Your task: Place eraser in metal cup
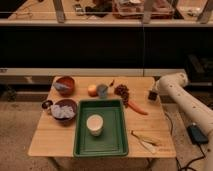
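The arm reaches in from the right, and its tool (153,93) is at about 3 o'clock, a little above the wooden worktop (45,142), close to the right edge. A small dark block at its tip looks like the eraser (151,97). The two merge into one dark shape, so I cannot tell whether the closed tool is already gripping the block.

The metal cup (47,104) is well apart from it, at the far left edge at about 9 o'clock. It stands just beside the brown bowl (65,111) that holds pale crumpled material.

Between tool and cup lie the carrot (136,108), a dark reddish cluster (121,91), the grey-blue cup (102,90) and a round fruit (92,90). A green tray (82,145) with a white cup (94,125) sits toward 6 o'clock.

This looks like the pickup step, and the transfer has not begun. The next move calls for a secure hold on the block and a clean lift. After that comes a carry across the whole worktop toward 9 o'clock, high enough to pass over what lies between. The cup's mouth is tiny and the bowl crowds it, so the release needs careful centring.
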`<state>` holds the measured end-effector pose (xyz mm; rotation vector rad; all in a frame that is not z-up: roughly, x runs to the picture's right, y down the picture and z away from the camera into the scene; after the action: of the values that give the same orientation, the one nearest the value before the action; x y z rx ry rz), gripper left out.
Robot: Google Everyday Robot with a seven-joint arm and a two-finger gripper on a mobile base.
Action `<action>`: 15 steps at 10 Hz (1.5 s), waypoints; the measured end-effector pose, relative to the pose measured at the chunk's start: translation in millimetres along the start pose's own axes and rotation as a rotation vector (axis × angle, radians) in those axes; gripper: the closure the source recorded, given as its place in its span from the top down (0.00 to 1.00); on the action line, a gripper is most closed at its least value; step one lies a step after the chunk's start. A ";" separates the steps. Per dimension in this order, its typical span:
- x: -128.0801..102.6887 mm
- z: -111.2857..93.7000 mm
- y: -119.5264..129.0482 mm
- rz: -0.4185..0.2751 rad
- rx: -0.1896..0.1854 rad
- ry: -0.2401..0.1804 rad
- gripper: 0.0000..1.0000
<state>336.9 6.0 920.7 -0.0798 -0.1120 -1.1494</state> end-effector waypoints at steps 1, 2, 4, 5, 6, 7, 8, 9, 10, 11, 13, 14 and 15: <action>-1.8 -17.2 -11.3 -0.019 0.044 0.018 0.00; -6.0 -36.5 -27.2 -0.044 0.106 0.035 0.00; -21.5 -60.5 -66.3 -0.098 0.237 0.048 0.00; -32.4 -68.7 -88.7 -0.131 0.304 0.045 0.00; -42.2 -74.5 -104.7 -0.158 0.353 0.039 0.00; -60.3 -85.0 -133.7 -0.213 0.439 0.028 0.00; -71.0 -92.5 -150.2 -0.249 0.496 0.026 0.00; -84.8 -106.4 -170.3 -0.300 0.579 0.028 0.00; -96.9 -126.8 -188.8 -0.359 0.671 0.034 0.00; -102.4 -141.1 -198.4 -0.395 0.727 0.037 0.00; -110.1 -170.6 -217.2 -0.465 0.829 0.043 0.00; -111.6 -177.3 -222.2 -0.482 0.852 0.046 0.00; -111.8 -178.4 -222.5 -0.484 0.856 0.047 0.00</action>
<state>96.9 -4.8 730.6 0.7683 -0.5952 -1.4949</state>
